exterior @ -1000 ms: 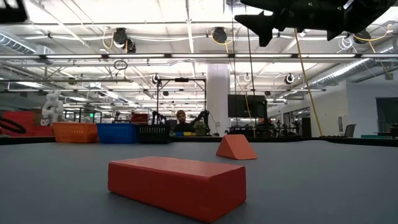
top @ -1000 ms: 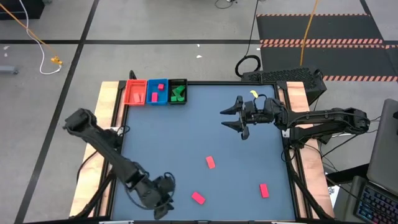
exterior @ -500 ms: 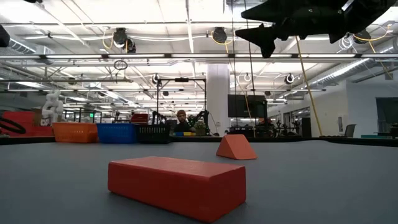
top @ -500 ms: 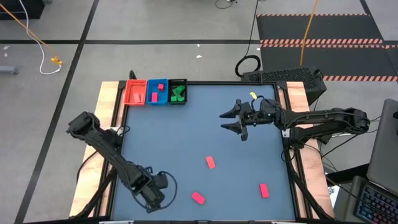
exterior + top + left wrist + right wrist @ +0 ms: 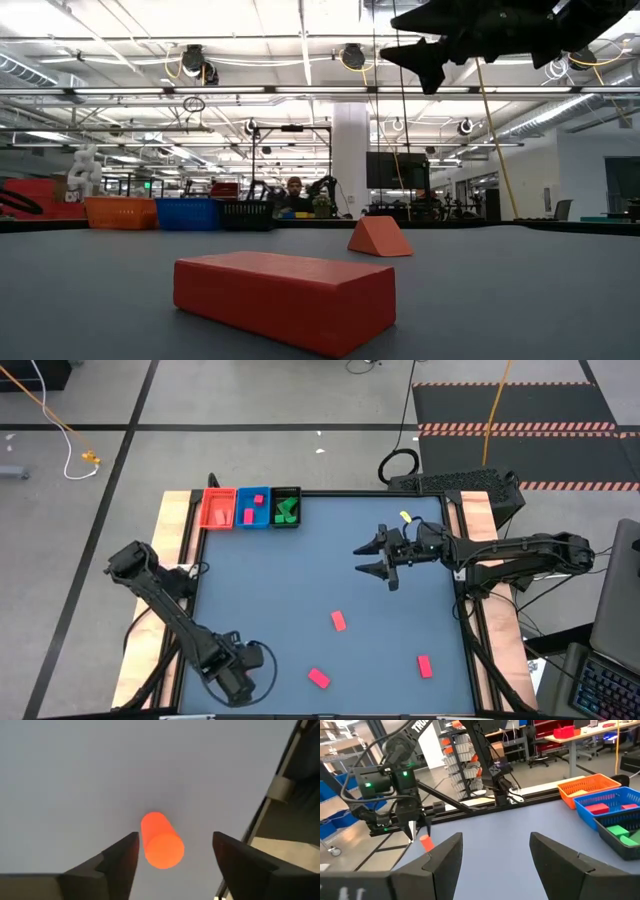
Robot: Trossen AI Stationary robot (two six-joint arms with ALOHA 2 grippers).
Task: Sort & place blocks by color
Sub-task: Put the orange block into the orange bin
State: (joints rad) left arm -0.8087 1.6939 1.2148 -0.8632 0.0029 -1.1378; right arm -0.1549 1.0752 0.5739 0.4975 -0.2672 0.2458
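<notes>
A salmon-orange round block (image 5: 161, 840) stands on the table near its front left corner. My left gripper (image 5: 175, 852) points down over it, open, one finger on each side and one finger close beside the block. The right wrist view shows this block (image 5: 426, 843) under that gripper (image 5: 413, 827). In the high view the left gripper (image 5: 240, 680) hides it. Three pink-red blocks (image 5: 338, 621) (image 5: 318, 678) (image 5: 425, 665) lie flat on the table. My right gripper (image 5: 372, 557) hangs open and level above the table's right half, holding nothing.
Three small trays stand in a row at the far left edge: red (image 5: 218, 508), blue (image 5: 253, 508) with pink-red blocks, black (image 5: 286, 507) with green blocks. In the low view a red bar (image 5: 285, 300) lies close, with a wedge-shaped block (image 5: 380, 237) behind it.
My left gripper has tipped from a slant to point nearly straight down and has shifted a little toward the table's left edge near the front.
</notes>
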